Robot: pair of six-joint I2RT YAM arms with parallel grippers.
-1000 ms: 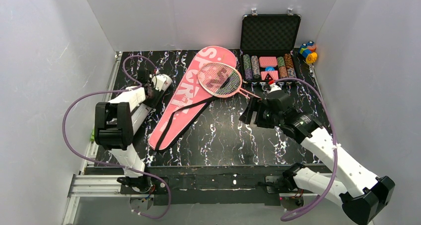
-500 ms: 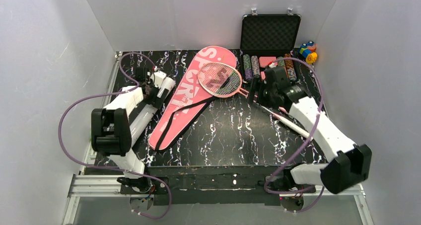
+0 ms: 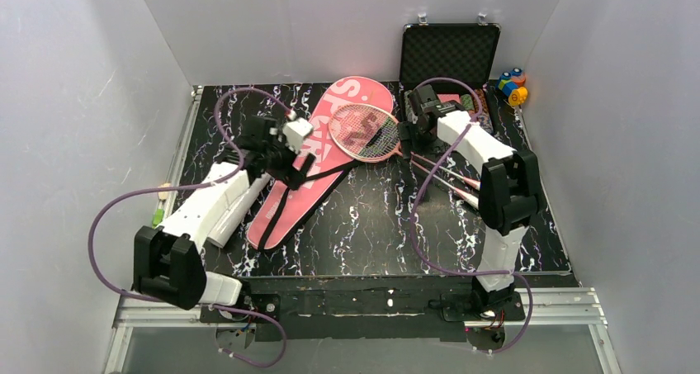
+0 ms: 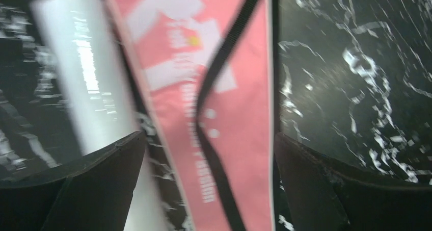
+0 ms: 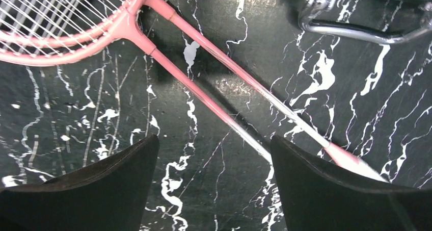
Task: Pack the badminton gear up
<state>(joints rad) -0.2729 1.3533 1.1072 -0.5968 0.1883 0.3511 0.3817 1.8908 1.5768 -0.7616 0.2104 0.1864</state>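
**Q:** While both arms are held out over the marbled table [image 3: 371, 225], how much of the packing is seen to be done?

**A:** None of it is shown as done. The pink bag [image 3: 285, 201] is laid flat, slanting from the middle of the back edge toward the front left corner, with its black strap [image 4: 224, 62] draped along it. Whether it is unzipped cannot be told. The two rackets [image 3: 366, 132] are stacked with their heads on the bag's wide end, on it and not in it.

**Q:** And the grippers?

**A:** The left gripper [image 4: 208, 139] is spread wide above the bag's narrow part, and nothing is held. The white tube [image 4: 86, 78] is seen on the table just beside the bag, toward the left edge. The right gripper [image 5: 214, 142] is likewise spread wide and empty above the racket shafts [image 5: 204, 101], which run toward the right edge.

**Q:** What is left?

**A:** Everything, it is judged: the bag is to be opened, and the rackets and tube stowed. No shuttlecocks can be made out.
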